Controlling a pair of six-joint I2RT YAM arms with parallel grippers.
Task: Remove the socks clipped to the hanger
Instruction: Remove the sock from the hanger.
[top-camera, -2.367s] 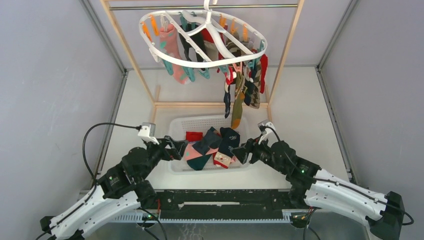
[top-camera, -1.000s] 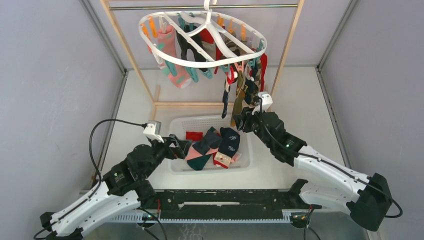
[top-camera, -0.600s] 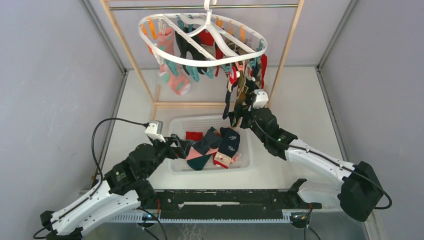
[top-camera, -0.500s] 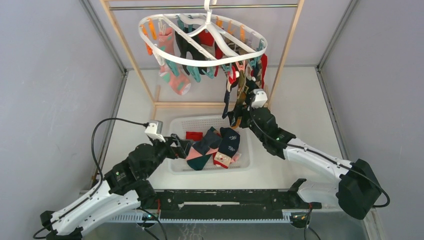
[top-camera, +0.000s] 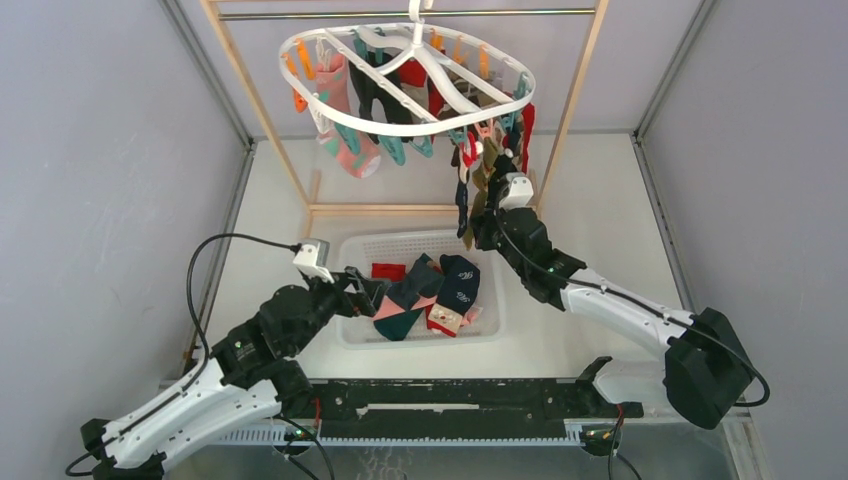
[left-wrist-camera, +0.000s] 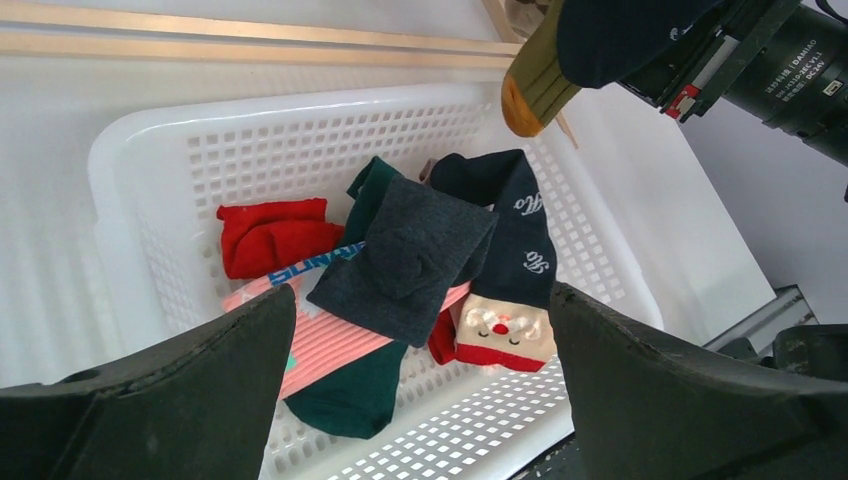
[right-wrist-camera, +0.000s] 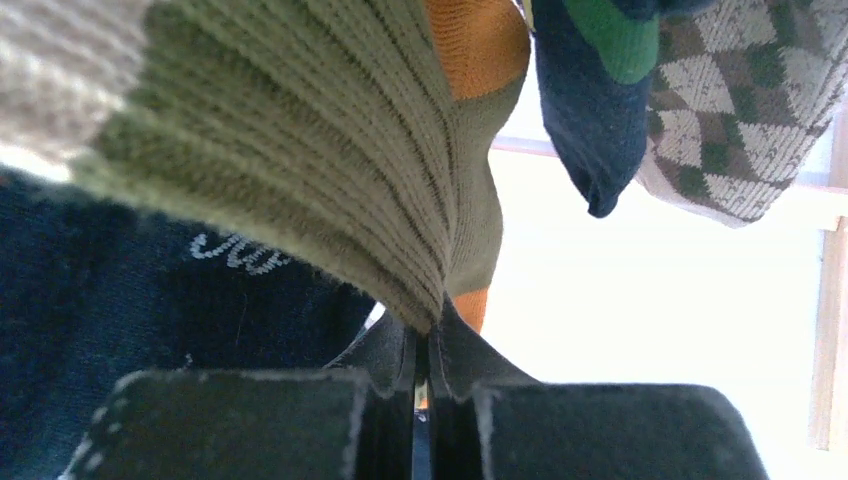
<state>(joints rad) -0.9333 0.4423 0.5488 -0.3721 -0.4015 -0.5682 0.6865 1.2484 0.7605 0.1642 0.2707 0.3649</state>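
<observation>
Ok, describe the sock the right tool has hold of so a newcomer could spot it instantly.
Find the white oval hanger on the wooden rack, then the bunch of socks dangling under its right end. The right tool pinches one: a ribbed olive sock, whose orange toe sets it apart from the navy sock and the diamond-patterned sock beside it.
</observation>
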